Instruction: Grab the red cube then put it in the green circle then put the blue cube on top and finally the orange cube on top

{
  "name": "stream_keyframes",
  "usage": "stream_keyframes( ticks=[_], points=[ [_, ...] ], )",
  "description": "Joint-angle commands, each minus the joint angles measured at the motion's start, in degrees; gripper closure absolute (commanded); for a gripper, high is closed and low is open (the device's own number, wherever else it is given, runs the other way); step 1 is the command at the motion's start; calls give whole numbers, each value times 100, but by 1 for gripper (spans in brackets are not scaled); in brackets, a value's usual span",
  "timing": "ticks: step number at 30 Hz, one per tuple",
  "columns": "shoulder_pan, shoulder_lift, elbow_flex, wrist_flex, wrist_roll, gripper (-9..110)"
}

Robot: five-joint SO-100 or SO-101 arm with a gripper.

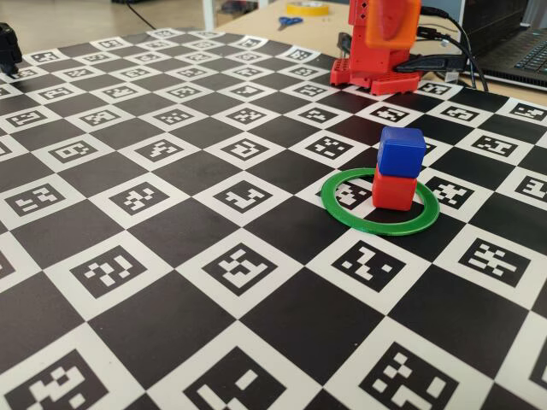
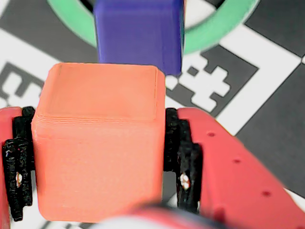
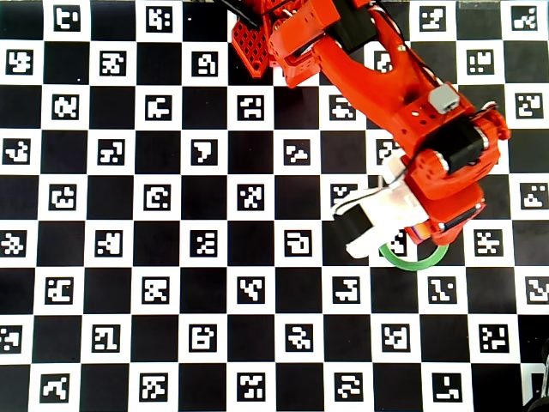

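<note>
The red cube [image 1: 393,190] stands inside the green circle [image 1: 342,209], and the blue cube [image 1: 401,151] is stacked on it, slightly askew. My gripper [image 2: 97,117] is shut on the orange cube [image 2: 100,143], held between the black pads. In the wrist view the blue cube [image 2: 138,33] and part of the green circle [image 2: 217,33] lie just beyond it; the red cube is hidden there. In the fixed view the orange cube [image 1: 397,26] hangs at the top edge, well above the stack. In the overhead view my arm covers the stack; only the green circle's [image 3: 416,262] near arc shows.
The board is a black-and-white checker mat with printed markers [image 1: 239,265]. The arm's red base [image 1: 376,73] stands at the back, with cables [image 1: 444,60] and a laptop [image 1: 513,43] to its right. Scissors [image 1: 289,21] and tape [image 1: 308,7] lie behind.
</note>
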Motion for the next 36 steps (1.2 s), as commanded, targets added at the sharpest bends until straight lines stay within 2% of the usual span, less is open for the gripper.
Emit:
stream_keyframes(
  ticks=[1,18,36],
  points=[
    [-246,167,-334,193,35,89],
    [-18,105,984,-1046,70,90],
    [0,97,1670,-1512,167,90]
  ],
)
